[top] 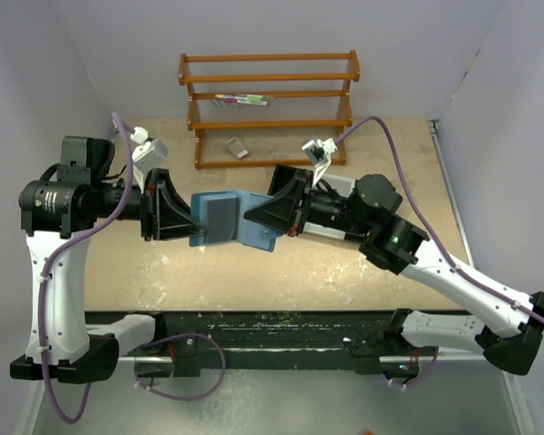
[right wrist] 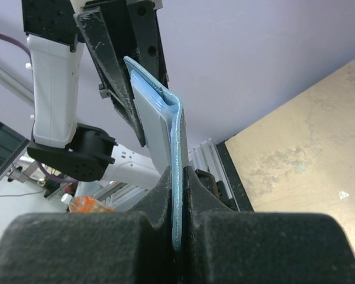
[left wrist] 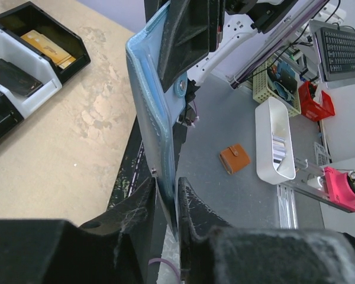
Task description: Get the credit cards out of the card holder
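Both left gripper (top: 198, 222) and right gripper (top: 248, 220) clamp jaws shut on opposite ends of a soft teal-blue leather-like folding card holder (top: 256, 236).

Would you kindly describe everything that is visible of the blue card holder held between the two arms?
The card holder is a teal-blue folding wallet of soft, leather-like material, held in the air above the table, partly opened. The left hand pinches one flap's edge and the right hand the other. A grey card sits against its inner face, and a metal snap shows on one flap.
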You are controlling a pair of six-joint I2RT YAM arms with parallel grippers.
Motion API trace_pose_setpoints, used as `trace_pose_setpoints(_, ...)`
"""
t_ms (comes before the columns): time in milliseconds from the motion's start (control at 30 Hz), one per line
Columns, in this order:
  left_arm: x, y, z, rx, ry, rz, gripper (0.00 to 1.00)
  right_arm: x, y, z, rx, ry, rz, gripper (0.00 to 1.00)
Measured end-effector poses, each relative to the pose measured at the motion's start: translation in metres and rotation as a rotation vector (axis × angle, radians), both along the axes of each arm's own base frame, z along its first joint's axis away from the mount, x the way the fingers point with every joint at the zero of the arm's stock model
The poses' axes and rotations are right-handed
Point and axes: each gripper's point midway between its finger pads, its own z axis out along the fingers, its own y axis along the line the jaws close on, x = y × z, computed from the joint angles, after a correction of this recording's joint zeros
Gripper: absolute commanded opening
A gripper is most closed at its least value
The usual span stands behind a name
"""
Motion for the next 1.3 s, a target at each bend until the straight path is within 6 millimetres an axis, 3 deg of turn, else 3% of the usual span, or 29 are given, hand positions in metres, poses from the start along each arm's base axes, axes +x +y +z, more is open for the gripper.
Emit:
trace_pose_setpoints(100,0.000,0.000,0.000,0.000,0.000,-0.001,0.17,-0.003,0.000,0.002,0.007,-0.009,0.020,0.00)
trace_pose_setpoints(333,-0.003,0.000,0.005,-0.007,-0.014,-0.005,0.18,-0.010,0.000,0.008,0.024,-0.029,0.055,0.00)
trace_pose_setpoints(667,-0.010,-0.002,0.016,-0.040,-0.034,-0.028,0.32,-0.018,-0.001,0.013,0.041,-0.052,0.101,0.00)
trace_pose_setpoints(900,-0.015,-0.002,0.020,-0.051,-0.049,-0.037,0.27,-0.019,-0.005,0.010,0.037,-0.054,0.112,0.00)
trace_pose_setpoints(1300,-0.016,-0.002,0.021,-0.058,-0.053,-0.043,0.22,-0.026,-0.012,0.023,0.074,-0.070,0.132,0.00)
